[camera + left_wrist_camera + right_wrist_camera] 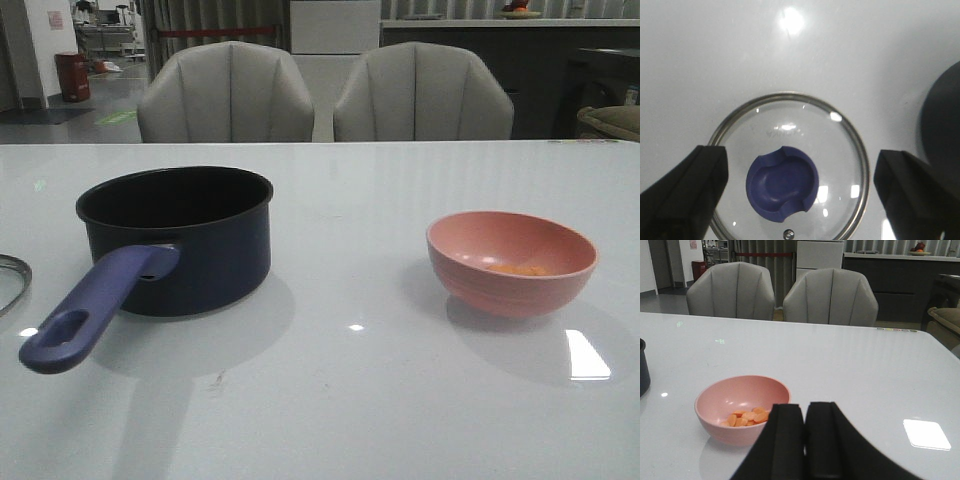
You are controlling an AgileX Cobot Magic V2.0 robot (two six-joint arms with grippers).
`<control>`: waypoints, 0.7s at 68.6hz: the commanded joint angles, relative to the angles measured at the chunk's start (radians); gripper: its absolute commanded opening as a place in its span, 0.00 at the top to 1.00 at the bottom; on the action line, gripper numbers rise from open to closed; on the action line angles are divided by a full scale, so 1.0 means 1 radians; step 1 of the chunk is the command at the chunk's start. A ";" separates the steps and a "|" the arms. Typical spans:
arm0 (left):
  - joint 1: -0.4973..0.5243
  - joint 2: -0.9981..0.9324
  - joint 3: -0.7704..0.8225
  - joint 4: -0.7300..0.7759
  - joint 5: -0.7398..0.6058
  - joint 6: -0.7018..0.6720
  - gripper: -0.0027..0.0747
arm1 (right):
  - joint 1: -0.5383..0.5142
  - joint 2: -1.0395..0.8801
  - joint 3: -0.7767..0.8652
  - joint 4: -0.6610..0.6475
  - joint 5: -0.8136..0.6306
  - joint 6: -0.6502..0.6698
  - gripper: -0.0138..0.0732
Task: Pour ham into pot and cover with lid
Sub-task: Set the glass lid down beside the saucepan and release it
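The pot point(176, 238) stands on the white table point(340, 400) at nine o'clock, its handle toward seven, and the bowl point(512, 262) holding the ham point(745, 417) sits well apart at three o'clock. At the far left edge lies the lid point(790, 172), knob up, under the left end effector point(800, 192), whose fingers are spread wide either side of it. The right end effector point(805, 440), fingers seemingly pressed together on nothing, is held back from the bowl.

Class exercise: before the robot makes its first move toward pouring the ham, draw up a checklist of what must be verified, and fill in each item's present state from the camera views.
1. Pot upright, mouth open, no lid on it: ok.
2. Ham lying in the pink bowl: ok.
3. Bowl upright on the table, apart from the pot: ok.
4. Right pincer open for the bowl: not ok, fingers closed together, holding nothing.
5. Left pincer open over the lid, knob between the fingers: ok.
6. Pot inside free of contents: cannot tell, too dark.
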 commanded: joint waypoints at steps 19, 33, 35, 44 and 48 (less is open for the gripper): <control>-0.074 -0.453 0.215 -0.021 -0.211 0.005 0.16 | -0.006 -0.021 -0.005 0.000 -0.084 -0.009 0.67; -0.118 -0.728 0.373 -0.041 -0.322 0.005 0.16 | -0.006 -0.021 -0.005 0.000 -0.084 -0.009 0.67; -0.130 -0.768 0.392 -0.041 -0.319 0.005 0.16 | -0.006 -0.021 -0.005 0.000 -0.084 -0.009 0.67; -0.188 -0.965 0.491 -0.063 -0.250 0.005 0.16 | -0.006 -0.021 -0.005 0.000 -0.084 -0.009 0.67; -0.207 -1.052 0.538 -0.068 -0.241 0.005 0.16 | -0.006 -0.021 -0.005 0.000 -0.084 -0.009 0.67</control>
